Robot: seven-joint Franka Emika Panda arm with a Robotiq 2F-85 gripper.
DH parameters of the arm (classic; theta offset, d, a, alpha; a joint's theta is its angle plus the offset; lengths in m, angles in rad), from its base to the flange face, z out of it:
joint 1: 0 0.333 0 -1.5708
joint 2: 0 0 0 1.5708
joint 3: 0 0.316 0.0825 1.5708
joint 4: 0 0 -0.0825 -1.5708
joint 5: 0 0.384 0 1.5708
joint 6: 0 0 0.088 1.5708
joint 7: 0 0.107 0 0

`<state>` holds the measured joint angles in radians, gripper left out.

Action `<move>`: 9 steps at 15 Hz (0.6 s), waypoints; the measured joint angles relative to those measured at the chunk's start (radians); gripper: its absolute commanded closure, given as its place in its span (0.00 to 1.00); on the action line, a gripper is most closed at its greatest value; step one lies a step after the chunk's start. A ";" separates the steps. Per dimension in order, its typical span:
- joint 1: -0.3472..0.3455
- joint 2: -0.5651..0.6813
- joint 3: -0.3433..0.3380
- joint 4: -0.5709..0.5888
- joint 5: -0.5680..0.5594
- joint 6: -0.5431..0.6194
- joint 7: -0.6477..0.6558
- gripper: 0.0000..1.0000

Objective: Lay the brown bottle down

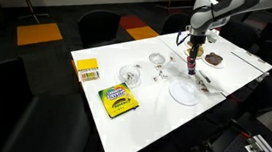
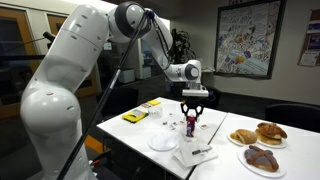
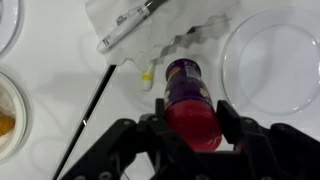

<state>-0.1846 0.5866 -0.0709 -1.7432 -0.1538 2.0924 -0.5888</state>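
The brown bottle has a purple label and a pinkish-red cap. It is upright over the white table in both exterior views. My gripper comes down on it from above, with one finger on each side of the cap. The fingers touch the cap, so the gripper is shut on the bottle. It also shows above the bottle in both exterior views. I cannot tell whether the bottle's base rests on the table.
A clear plate lies beside the bottle. A pen on a white napkin lies close by. Plates of pastries stand near the table's end. Clear glasses, a yellow crayon box and a small yellow box lie further off.
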 measured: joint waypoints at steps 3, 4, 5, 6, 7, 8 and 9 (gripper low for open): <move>0.008 0.030 0.013 0.057 -0.008 -0.147 0.000 0.71; 0.011 0.045 0.017 0.074 -0.008 -0.172 0.000 0.71; 0.014 0.063 0.018 0.091 -0.009 -0.180 0.001 0.71; 0.017 0.081 0.018 0.106 -0.011 -0.181 0.005 0.71; 0.020 0.100 0.018 0.122 -0.016 -0.181 0.016 0.71; 0.022 0.120 0.018 0.137 -0.022 -0.181 0.028 0.71; 0.023 0.139 0.018 0.151 -0.028 -0.181 0.041 0.71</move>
<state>-0.1613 0.7258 -0.0526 -1.5919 -0.1819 1.9117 -0.5475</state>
